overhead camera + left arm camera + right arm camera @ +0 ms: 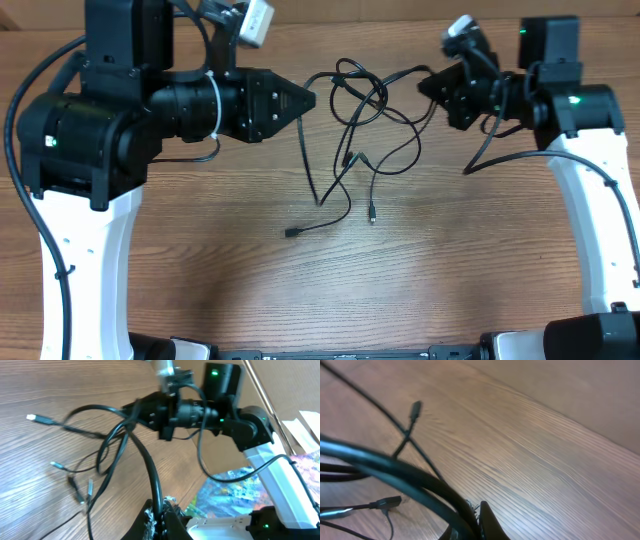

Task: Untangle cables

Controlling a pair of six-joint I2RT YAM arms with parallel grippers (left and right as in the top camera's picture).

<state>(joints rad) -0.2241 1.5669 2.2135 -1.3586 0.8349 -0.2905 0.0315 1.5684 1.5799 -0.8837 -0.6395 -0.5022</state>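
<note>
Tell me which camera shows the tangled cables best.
Overhead: it shows the whole tangle of cables and their plug ends on the table. The left wrist view shows part, somewhat blurred; the right wrist view only a few close strands.

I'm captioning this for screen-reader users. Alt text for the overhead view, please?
Two robot arms face each other over a wooden table, left gripper and right gripper each shut on a strand of tangled black cables between them. Loose plug ends lie on the wood.

A wood-grain table point(480, 270) (softly lit), colourful patterned surface point(225, 497) beyond its edge.
</note>
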